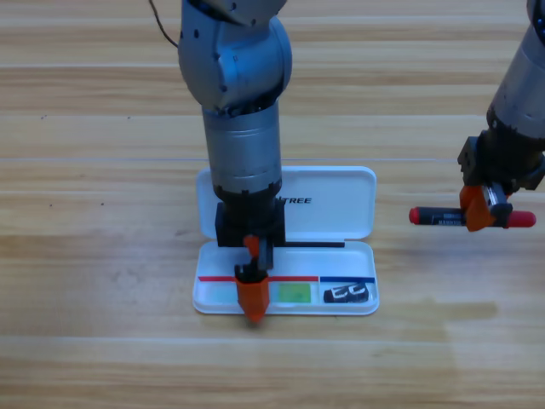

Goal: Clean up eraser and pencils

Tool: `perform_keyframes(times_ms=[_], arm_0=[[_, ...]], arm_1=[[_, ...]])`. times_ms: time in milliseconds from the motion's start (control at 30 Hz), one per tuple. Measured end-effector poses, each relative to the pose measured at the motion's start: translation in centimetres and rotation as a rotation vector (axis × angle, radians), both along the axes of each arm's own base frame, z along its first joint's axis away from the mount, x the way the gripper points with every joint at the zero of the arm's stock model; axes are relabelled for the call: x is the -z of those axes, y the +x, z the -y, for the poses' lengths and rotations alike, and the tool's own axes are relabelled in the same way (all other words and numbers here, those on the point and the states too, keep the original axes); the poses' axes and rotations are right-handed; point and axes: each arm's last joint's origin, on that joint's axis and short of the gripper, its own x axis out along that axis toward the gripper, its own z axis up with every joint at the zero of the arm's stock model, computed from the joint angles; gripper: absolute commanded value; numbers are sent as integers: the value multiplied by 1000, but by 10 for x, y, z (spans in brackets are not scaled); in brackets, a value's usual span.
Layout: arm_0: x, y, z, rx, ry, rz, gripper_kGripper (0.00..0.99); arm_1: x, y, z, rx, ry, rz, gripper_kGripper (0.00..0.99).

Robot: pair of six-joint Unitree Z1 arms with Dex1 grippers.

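The white case (341,200) lies open in the middle of the table. In the right end of its tray lies the black eraser (349,294). Along the tray lie flat light blue and green strips (294,293), their middle hidden by my left gripper (253,300), which points straight down onto them. To the right of the case my right gripper (479,213) is shut on the red pencil (438,218), holding it level above the table.
The case lid (332,183) stands open behind the tray, partly under the left arm. Bare wooden table (102,256) surrounds the case on all sides.
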Motion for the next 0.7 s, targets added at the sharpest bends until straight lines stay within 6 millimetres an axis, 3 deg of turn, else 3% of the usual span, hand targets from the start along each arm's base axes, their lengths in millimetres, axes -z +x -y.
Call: perform_keyframes(times_ms=[200,267,333,433,533,600,700], arm_0=[[-9,-4,-5,-4,13,-14,990],[-29,-11,-11,-5,-5,-4,990],[-62,-22,-23,-4,-56,28,990],[-118,-42,-51,-5,-151,93,990],[-158,-55,-89,-15,-226,145,990],[-170,-57,-112,-38,-255,159,990],[-172,-53,-136,-72,-270,147,990]], arm_1=[[-10,-21,-19,-38,8,2,0],[-16,-26,-29,-47,21,13,0],[-29,-29,-42,-64,50,41,0],[-42,-33,-60,-80,88,76,0],[-40,-30,-80,-95,85,76,0],[-35,-25,-96,-106,74,71,0],[-24,-17,-120,-114,59,64,0]])
